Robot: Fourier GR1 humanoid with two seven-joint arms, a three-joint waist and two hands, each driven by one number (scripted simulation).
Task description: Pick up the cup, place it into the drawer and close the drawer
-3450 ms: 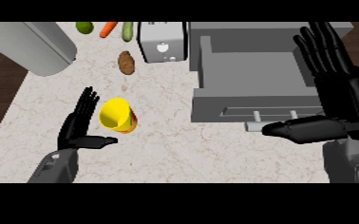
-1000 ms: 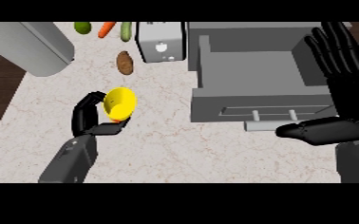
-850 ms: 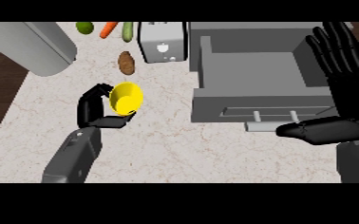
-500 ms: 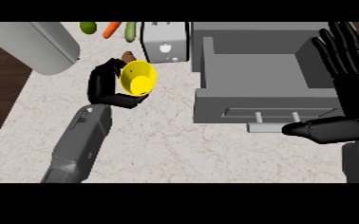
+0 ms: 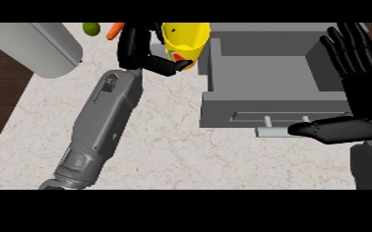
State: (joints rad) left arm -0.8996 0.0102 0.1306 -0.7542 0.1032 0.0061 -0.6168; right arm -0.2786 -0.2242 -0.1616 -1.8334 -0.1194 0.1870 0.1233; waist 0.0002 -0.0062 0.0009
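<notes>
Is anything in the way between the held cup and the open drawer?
Nothing visible. The cup, held in the left hand, is at the left wall of the drawer, which shows nothing inside. The right hand is open at the drawer's right side, off that path.

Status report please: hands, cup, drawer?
Left hand shut on yellow cup, at left edge of open drawer. Right hand open, drawer's right side. Nothing seen in the way.
</notes>
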